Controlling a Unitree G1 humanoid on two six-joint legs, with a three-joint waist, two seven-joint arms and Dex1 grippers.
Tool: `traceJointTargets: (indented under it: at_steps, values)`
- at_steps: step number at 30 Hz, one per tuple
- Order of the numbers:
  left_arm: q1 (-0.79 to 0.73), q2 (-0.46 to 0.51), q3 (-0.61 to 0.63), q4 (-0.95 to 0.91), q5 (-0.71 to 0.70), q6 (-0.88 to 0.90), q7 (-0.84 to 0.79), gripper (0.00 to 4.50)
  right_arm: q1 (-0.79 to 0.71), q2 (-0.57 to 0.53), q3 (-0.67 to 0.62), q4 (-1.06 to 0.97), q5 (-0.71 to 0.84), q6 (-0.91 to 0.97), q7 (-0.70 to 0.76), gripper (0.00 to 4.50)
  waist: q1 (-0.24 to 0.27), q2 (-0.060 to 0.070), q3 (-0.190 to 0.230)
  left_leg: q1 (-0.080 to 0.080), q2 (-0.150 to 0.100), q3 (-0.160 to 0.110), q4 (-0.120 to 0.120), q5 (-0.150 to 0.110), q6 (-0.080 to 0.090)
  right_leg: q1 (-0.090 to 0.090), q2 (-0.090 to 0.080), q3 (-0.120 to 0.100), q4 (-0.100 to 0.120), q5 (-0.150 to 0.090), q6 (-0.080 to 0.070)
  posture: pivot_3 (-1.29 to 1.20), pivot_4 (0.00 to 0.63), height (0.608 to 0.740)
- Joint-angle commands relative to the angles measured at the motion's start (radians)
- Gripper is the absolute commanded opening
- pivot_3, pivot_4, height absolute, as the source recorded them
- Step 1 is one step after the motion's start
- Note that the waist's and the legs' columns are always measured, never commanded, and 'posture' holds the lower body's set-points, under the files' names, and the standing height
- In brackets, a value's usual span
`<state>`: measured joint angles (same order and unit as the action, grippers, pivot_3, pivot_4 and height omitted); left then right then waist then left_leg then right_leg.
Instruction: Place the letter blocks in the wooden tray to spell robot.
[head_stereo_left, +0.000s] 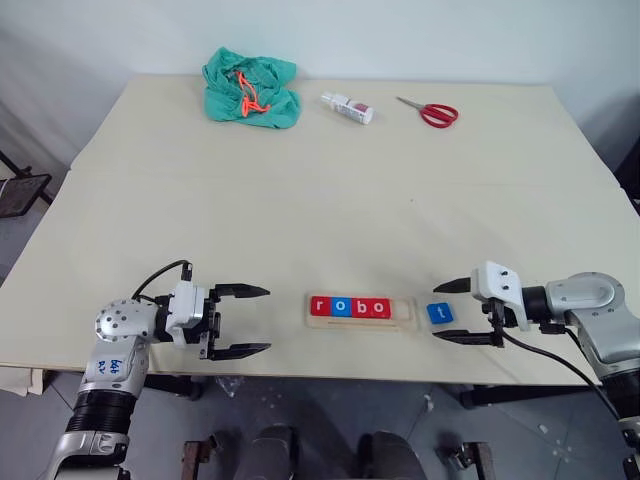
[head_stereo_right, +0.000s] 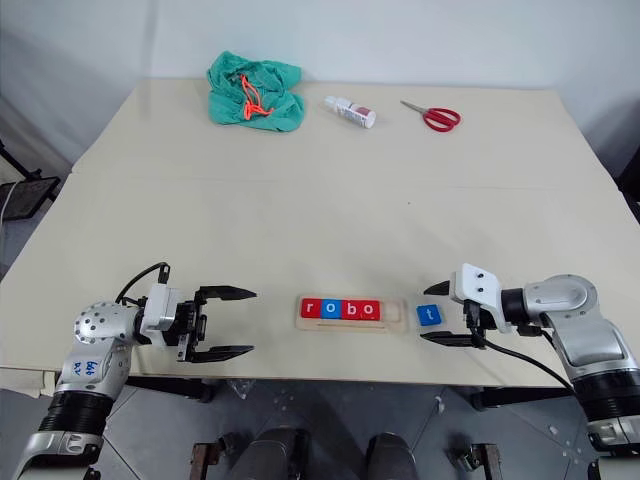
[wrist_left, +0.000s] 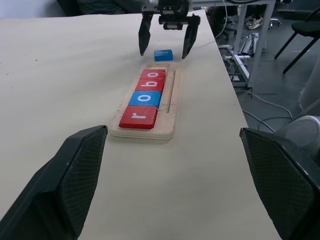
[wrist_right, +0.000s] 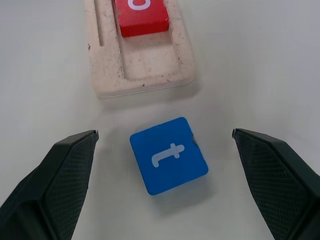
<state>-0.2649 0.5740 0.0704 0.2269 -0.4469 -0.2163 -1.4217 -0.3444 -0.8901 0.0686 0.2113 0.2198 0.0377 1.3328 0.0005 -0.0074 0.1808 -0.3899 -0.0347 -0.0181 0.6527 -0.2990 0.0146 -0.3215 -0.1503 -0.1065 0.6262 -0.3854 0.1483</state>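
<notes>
Both hands, L & R, fingers wide apart, seemingly empty.

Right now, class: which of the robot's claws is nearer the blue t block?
The right claw: its open fingers flank the blue t block. The left claw hangs beyond the wooden tray's far end.

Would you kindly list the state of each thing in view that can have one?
wooden tray: holds r, o, b, o; last slot empty
blue t block: flat on table, beside tray
left claw: open, empty
right claw: open around t block
scissors: closed
green cloth: crumpled
</notes>
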Motion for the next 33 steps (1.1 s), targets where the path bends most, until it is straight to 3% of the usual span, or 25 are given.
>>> traceJointTargets:
  at_steps: [1,9,13,21,33]
  values:
    - [-0.001,0.022,0.024,-0.037,-0.029,0.007,-0.002,4.5,-0.012,0.006,-0.005,0.038,-0.014,-0.05,0.01,4.11,-0.001,0.0,0.0,0.0,0.0,0.0,0.0,0.0,0.0,0.0,0.0,0.0,0.0,0.0,0.0,0.0,0.15,0.74]
    - [-0.011,0.028,0.022,-0.043,-0.028,0.013,0.003,4.5,-0.055,0.034,-0.006,0.108,-0.014,-0.11,0.025,1.52,-0.002,0.0,0.0,0.0,0.0,0.0,0.001,0.0,0.0,0.0,0.0,0.0,0.0,0.0,0.0,0.0,0.15,0.74]
    - [-0.002,0.026,0.023,-0.052,-0.029,0.013,0.009,4.5,-0.049,0.044,-0.026,0.008,0.033,-0.002,-0.003,1.45,-0.001,0.0,0.0,0.0,0.0,0.0,0.001,0.0,0.0,0.0,0.0,0.0,0.0,0.0,0.0,0.0,0.15,0.74]
    - [-0.001,0.017,0.014,-0.052,-0.027,0.014,0.016,4.5,-0.022,0.079,-0.01,-0.377,0.17,0.409,-0.132,1.45,0.0,0.0,0.0,0.0,0.001,0.0,0.0,0.0,0.0,0.0,0.001,0.0,0.0,0.0,0.0,0.0,0.15,0.74]
    - [-0.014,0.019,0.017,-0.045,-0.027,0.011,0.014,4.5,-0.015,0.057,0.048,-0.291,0.061,0.325,-0.116,1.45,0.01,0.0,0.0,0.0,0.0,0.0,0.0,0.0,0.0,0.0,0.0,0.001,0.0,0.0,0.0,0.0,0.15,0.74]
